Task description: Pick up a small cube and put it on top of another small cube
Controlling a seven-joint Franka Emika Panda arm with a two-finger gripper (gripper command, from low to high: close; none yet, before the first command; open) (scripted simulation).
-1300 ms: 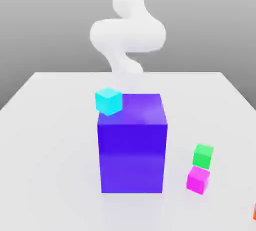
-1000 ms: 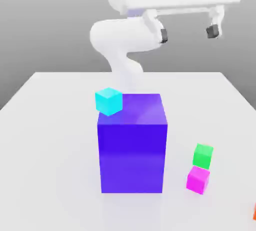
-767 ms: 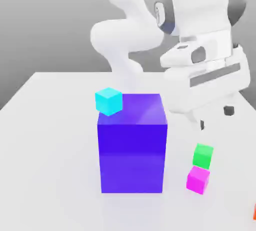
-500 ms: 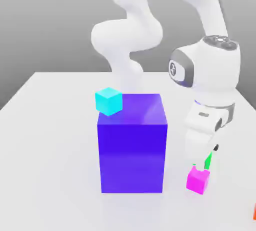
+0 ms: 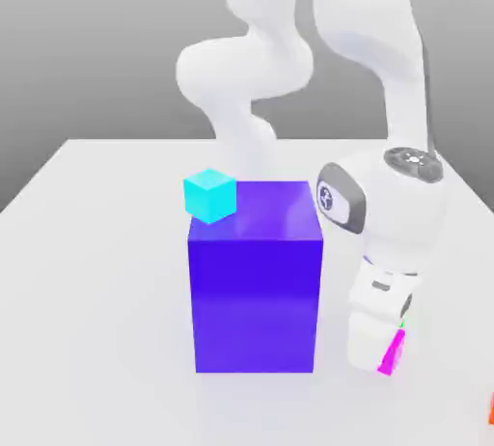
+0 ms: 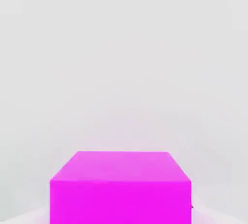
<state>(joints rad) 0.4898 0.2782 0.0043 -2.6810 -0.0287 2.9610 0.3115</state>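
Since the previous frame I am lowering my hand onto the magenta cube, sitting at 4 o'clock from the blue block. I cannot tell my gripper's finger state. I am centring squarely before closing. The block is crowding 9 o'clock; the green cube is bordering 12; 3 o'clock is staying open.

Glossy white arm, rounded segments, grey joint cap, round emblem.
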